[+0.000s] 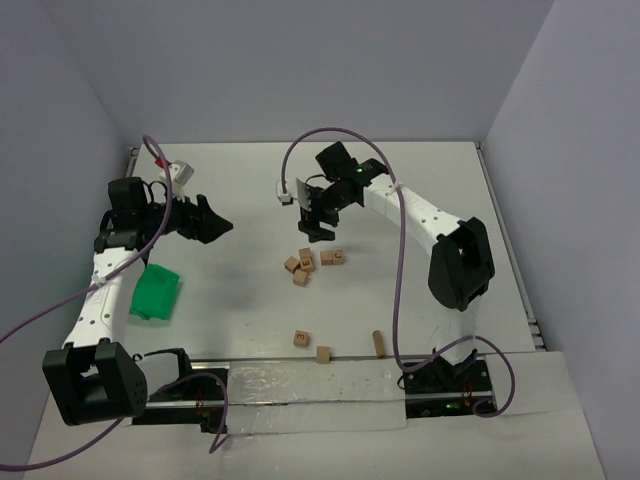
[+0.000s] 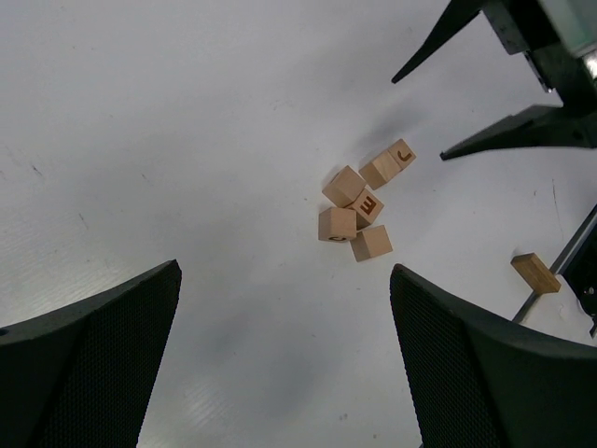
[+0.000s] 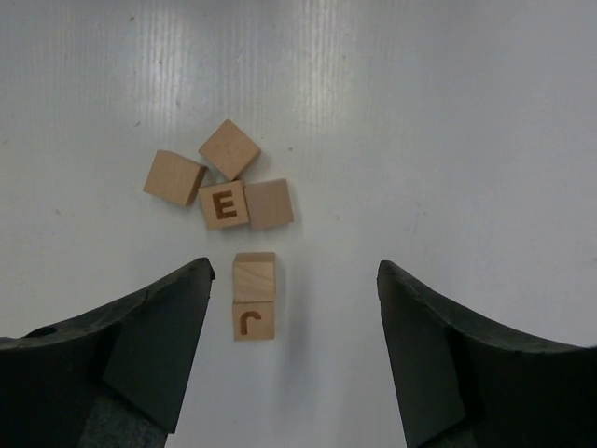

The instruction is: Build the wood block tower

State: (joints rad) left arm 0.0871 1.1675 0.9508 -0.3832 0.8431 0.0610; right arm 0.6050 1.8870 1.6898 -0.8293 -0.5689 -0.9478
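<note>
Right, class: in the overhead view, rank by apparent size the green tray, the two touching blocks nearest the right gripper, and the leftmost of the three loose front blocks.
1. green tray, clearly the largest.
2. pair of touching blocks.
3. leftmost front block, which looks about half the pair's size.

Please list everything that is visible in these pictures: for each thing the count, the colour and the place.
wood blocks: six, light tan, loose group in the middle, some showing dark letters
other wood blocks: three, light tan, scattered toward the near edge
tray: one, green, at the left
table: one, white, under everything
cables: two, purple, one looping along each arm
arms: two, white with black joints, based at the near edge
left fingers: two, black, open, holding nothing, left of the group
right fingers: two, black, open, holding nothing, above the group's far edge
</note>
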